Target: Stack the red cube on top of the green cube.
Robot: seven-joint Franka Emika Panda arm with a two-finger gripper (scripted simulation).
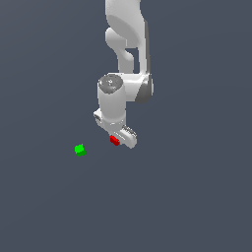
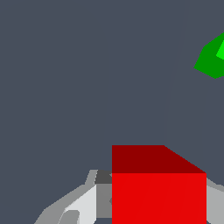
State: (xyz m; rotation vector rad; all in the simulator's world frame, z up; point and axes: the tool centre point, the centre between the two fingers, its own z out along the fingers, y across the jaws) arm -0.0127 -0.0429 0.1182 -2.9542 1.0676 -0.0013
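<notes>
The red cube (image 1: 114, 141) is a bright, plain red; in the wrist view (image 2: 158, 197) one face is vivid red and the face above it a darker, brownish red. The green cube (image 1: 79, 150) is bright plain green, with a lighter green face and a deeper green side in the wrist view (image 2: 211, 61). The arm (image 1: 125, 59) is white with grey shading, and the claw (image 1: 119, 139) is white and pale grey. The desk (image 1: 197, 197) is a flat, unpatterned dark slate blue-grey.
</notes>
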